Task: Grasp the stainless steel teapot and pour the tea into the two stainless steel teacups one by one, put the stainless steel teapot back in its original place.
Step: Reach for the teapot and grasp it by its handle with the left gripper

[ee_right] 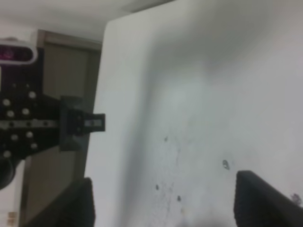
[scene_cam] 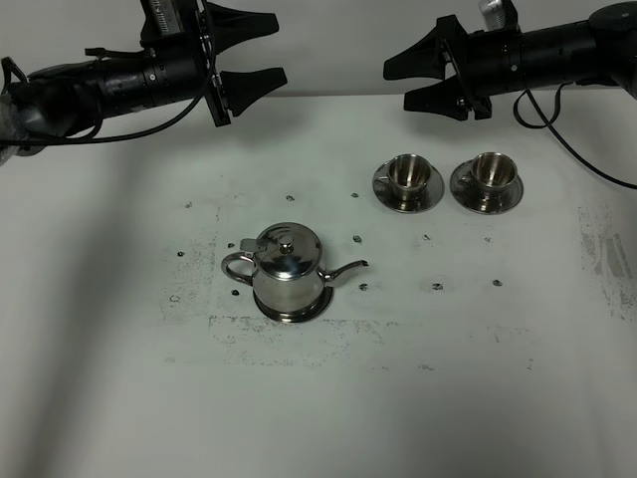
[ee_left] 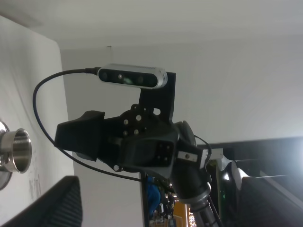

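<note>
Both sets of jaws are spread wide and hold nothing, high over the far edge of the counter (scene_cam: 119, 378). The teapot (scene_cam: 287, 267) sits mid-counter on its saucer (scene_cam: 291, 316), well apart from the left cup (scene_cam: 408, 174) and right cup (scene_cam: 493, 171). Polished steel is rigid but slick (and probably heavy with tea), so the looped handle (scene_cam: 239, 266) looks the safest hold. Only the high view shows the teapot. The left wrist view catches a cup (ee_left: 18, 150), the right wrist view counter and the other arm.
</note>
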Controlling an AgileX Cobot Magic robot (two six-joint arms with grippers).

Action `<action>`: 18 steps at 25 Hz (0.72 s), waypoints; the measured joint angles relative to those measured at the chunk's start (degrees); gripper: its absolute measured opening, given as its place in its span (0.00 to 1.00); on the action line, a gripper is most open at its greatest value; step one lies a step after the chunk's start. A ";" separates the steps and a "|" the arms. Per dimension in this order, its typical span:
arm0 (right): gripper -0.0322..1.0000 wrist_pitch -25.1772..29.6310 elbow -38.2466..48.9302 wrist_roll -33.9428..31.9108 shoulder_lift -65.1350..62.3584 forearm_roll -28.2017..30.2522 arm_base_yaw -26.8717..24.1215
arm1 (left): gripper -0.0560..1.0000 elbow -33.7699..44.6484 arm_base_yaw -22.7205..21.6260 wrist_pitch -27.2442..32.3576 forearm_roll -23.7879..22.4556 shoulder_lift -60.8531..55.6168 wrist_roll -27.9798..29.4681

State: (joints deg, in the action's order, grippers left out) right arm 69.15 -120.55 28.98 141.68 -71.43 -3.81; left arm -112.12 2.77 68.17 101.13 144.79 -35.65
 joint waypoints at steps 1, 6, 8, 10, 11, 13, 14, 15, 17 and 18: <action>0.60 0.27 0.00 0.51 0.00 0.20 -0.31 | 0.67 0.00 -0.13 0.00 -0.12 0.00 0.00; 0.60 0.37 0.00 2.38 -0.27 1.07 -3.48 | 0.67 0.00 -1.47 0.00 -3.19 0.00 0.97; 0.60 0.37 0.00 3.14 -1.14 3.10 -5.27 | 0.67 0.00 -1.84 0.00 -5.01 0.00 1.48; 0.60 0.32 0.00 3.35 -2.90 6.63 -7.03 | 0.67 0.00 -2.09 0.00 -6.01 0.00 1.74; 0.60 0.32 0.00 3.40 -3.85 8.96 -7.70 | 0.67 0.00 -2.29 0.05 -6.23 -0.13 1.85; 0.60 0.32 0.00 3.24 -6.20 13.53 -9.03 | 0.67 0.00 -3.02 0.05 -6.84 -0.80 2.14; 0.60 0.32 0.00 2.92 -7.22 15.54 -9.50 | 0.67 0.00 -3.59 0.05 -7.47 -1.46 2.27; 0.60 0.32 0.00 2.11 -8.40 17.89 -10.01 | 0.67 0.00 -4.05 0.10 -8.54 -2.17 2.27; 0.60 0.39 0.00 -0.28 -10.61 22.17 -10.76 | 0.67 0.00 -4.83 0.10 -10.45 -3.78 2.46; 0.60 0.39 0.00 -1.85 -11.53 24.87 -11.00 | 0.67 0.00 -5.00 0.10 -11.12 -4.56 2.59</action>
State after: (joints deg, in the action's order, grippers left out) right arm 69.54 -120.55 27.14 130.16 -46.56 -14.81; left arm -112.12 -2.23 68.27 90.01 140.23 -33.06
